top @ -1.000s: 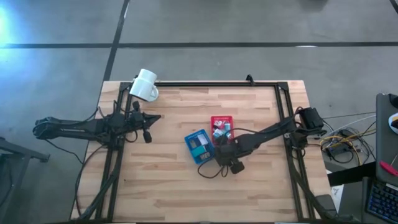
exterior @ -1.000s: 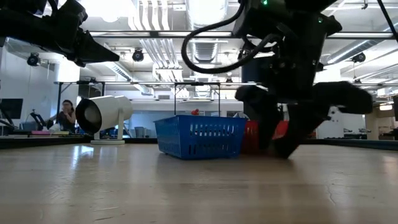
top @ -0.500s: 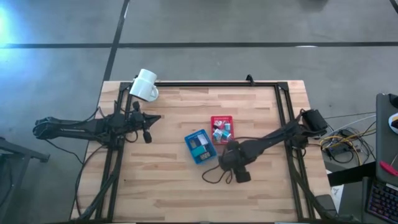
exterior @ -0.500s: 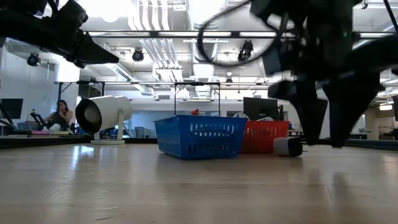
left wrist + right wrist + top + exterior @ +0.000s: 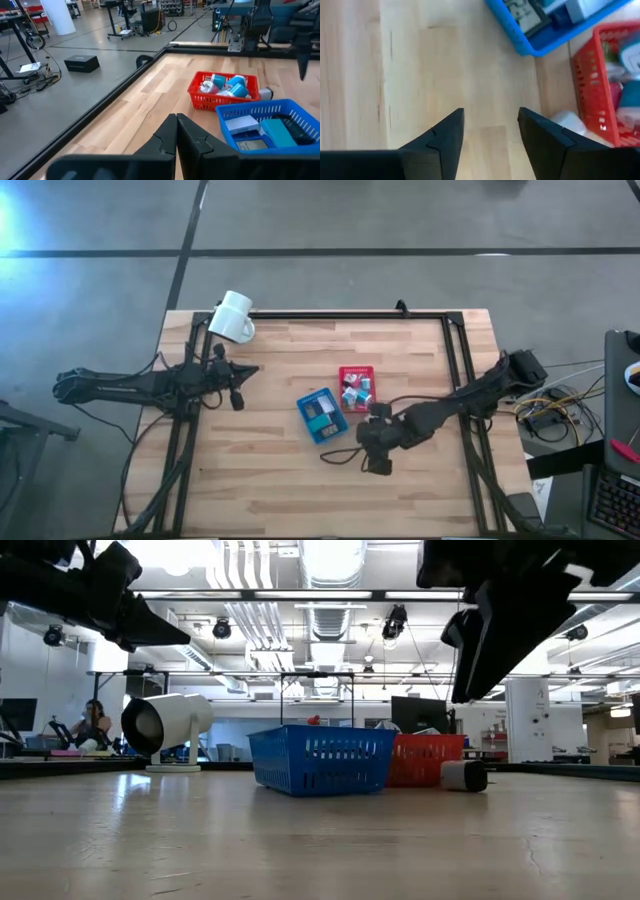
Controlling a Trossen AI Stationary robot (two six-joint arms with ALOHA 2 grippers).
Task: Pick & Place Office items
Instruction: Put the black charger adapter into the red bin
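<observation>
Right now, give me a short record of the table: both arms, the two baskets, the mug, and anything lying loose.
left arm: waits at the table's left side, left gripper with fingers shut, holding nothing
right arm: right gripper above bare wood near the baskets, fingers open, empty
blue basket: mid-table, holds office items
red basket: beside the blue one, holds several small items
loose item: small white piece on the wood next to the red basket
white mug: on its side at the table's far left corner
</observation>
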